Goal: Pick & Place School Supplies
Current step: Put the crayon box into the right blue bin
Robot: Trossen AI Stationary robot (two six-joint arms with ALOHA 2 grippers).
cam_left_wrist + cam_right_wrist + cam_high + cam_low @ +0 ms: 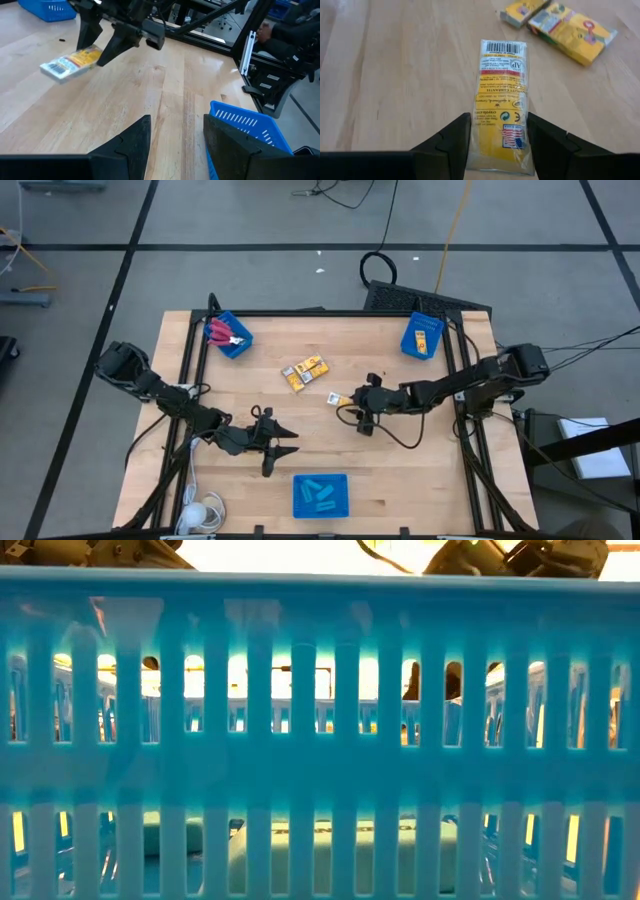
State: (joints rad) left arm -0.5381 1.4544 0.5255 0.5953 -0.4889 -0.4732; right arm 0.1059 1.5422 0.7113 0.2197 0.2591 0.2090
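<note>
My right gripper (pixel 346 401) is at mid-table, shut on a yellow-orange pack (pixel 337 398) that sticks out past its fingertips toward the table's left. Two more yellow packs (pixel 305 372) lie flat on the wood just beyond it, toward the far edge. Red-handled scissors (pixel 220 333) lie in the far-left blue bin. Light-blue oblong pieces (pixel 320 496) lie in the near blue bin. My left gripper (pixel 285 442) hovers open over bare wood left of centre, near that bin, touching nothing. In the left wrist view its fingers (pixel 176 122) point at the right gripper (pixel 97 42) and its pack (pixel 70 62). My right gripper pinches the yellow pack between its two fingers (pixel 455 135), which sit on the long side edges at the end nearest the wrist (pixel 501 132). The fingers lie along the pack, coming from the table's right and slanting down. The barcode end (pixel 502 47) juts forward; the pack sits tilted, seemingly just off the wood.
A far-right blue bin (pixel 422 335) holds a yellow pack. The near blue bin's slatted wall (pixel 320 690) fills the low view. Black frame rails run along the table's left, right and far edges (pixel 300 311). Cables trail from both arms. Bare wood lies between the grippers.
</note>
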